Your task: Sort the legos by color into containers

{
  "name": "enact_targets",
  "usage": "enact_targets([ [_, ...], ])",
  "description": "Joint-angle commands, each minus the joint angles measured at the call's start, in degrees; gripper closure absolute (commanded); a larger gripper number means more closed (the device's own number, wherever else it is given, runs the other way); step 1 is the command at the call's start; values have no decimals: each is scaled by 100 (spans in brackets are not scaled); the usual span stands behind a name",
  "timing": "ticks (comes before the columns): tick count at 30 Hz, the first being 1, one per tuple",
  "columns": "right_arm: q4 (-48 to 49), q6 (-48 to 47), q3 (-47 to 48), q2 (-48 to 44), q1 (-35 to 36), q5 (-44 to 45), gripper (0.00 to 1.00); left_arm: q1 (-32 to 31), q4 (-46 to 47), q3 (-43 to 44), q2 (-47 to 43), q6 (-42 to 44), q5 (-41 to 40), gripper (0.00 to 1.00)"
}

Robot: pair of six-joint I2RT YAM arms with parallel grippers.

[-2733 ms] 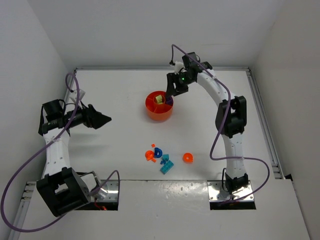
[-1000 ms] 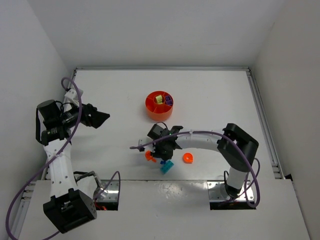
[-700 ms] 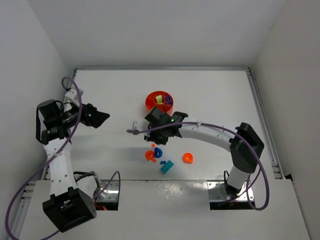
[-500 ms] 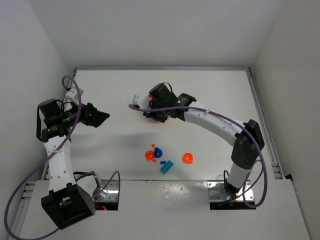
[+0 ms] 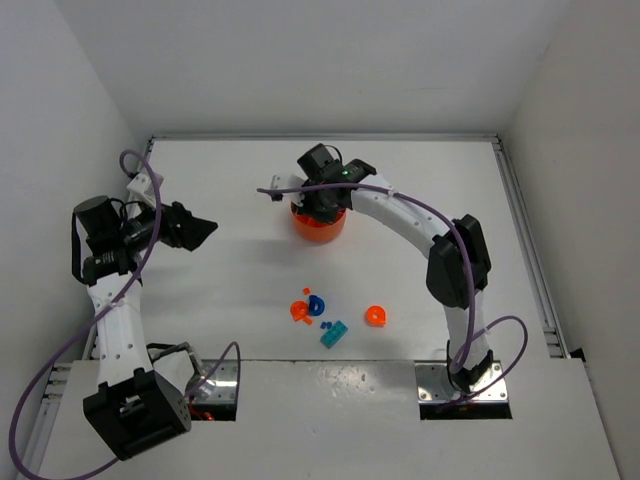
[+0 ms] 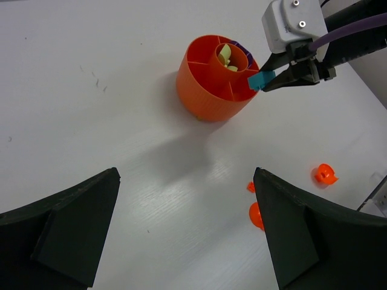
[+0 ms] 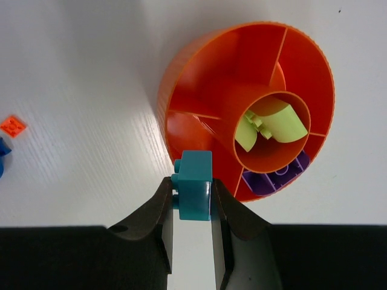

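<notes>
Step in hand: by my reading, setting the cyan brick (image 7: 195, 181) into the orange dish (image 7: 224, 66).
Dish location: upper centre of the overhead view; lime pieces (image 7: 269, 127) in its centre cup, purple brick (image 7: 275, 178) in a lower compartment.
Doing it well: the brick hangs at the dish's lower-left rim in the right wrist view. Carry it further inward over a bare compartment, clear of the purple one, before letting go, or it may tip off the wall.
Right hand (image 7: 191, 190): narrowly closed, both fingers pinching the cyan brick.
Left hand (image 6: 185, 181): spread wide, holding nothing, above the worktop (image 5: 220, 300).
Unsorted: orange round piece (image 5: 375, 316) and others, lower centre overhead.
</notes>
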Motion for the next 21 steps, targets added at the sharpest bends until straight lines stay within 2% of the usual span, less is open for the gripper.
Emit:
enact_targets([
  [1,-131,-177,298,30,-85,-129,98,-38,332,9,-56,-110,37,0],
  [5,-131,-178,298,91,-190,-76,90,-38,332,-43,-56,-110,-16,0],
  [9,133,-292,166,91,-243,38,77,-38,332,-43,-56,-110,-16,0],
  [12,186,-353,113,30,-243,38,75,-38,332,-43,-56,-110,-16,0],
  [18,186,-354,315,82,-296,38,60,-161,-149,96,-3,364,-16,0],
  [21,124,-292,377,82,-296,-23,58,-214,-397,237,102,567,-120,0],
])
